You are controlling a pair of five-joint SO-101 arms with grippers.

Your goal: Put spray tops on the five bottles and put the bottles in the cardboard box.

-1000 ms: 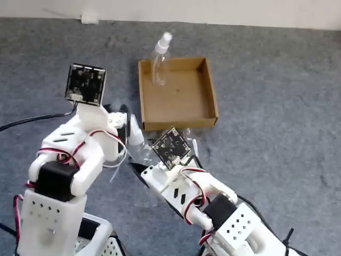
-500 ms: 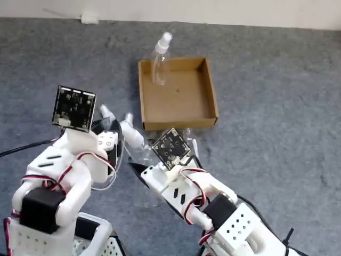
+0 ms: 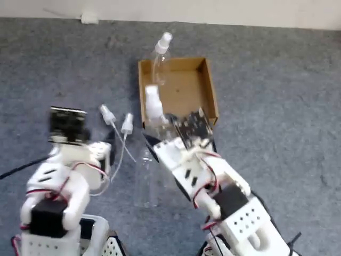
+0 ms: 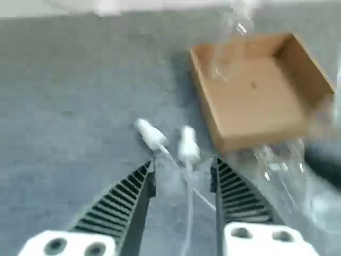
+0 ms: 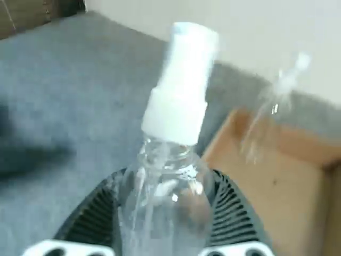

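My right gripper point(image 5: 165, 184) is shut on a clear bottle point(image 5: 162, 205) that carries a white spray top point(image 5: 180, 85). It holds that bottle point(image 3: 155, 114) upright at the front left corner of the cardboard box point(image 3: 184, 114). Another capped bottle point(image 3: 160, 60) leans in the box's far left corner. An uncapped bottle point(image 3: 146, 181) lies on the carpet between the arms. Two loose spray tops point(image 4: 151, 136) point(image 4: 187, 146) lie just ahead of my open left gripper point(image 4: 182, 168), which holds nothing.
Grey carpet point(image 3: 277, 80) covers the floor, with free room right of the box. A pale wall point(image 3: 240, 10) runs along the far edge. The box floor point(image 4: 256, 98) is bare apart from the leaning bottle point(image 4: 229, 37).
My left arm has drawn back toward its base, away from the bottle. My right arm has lifted the capped bottle and swung it toward the box.
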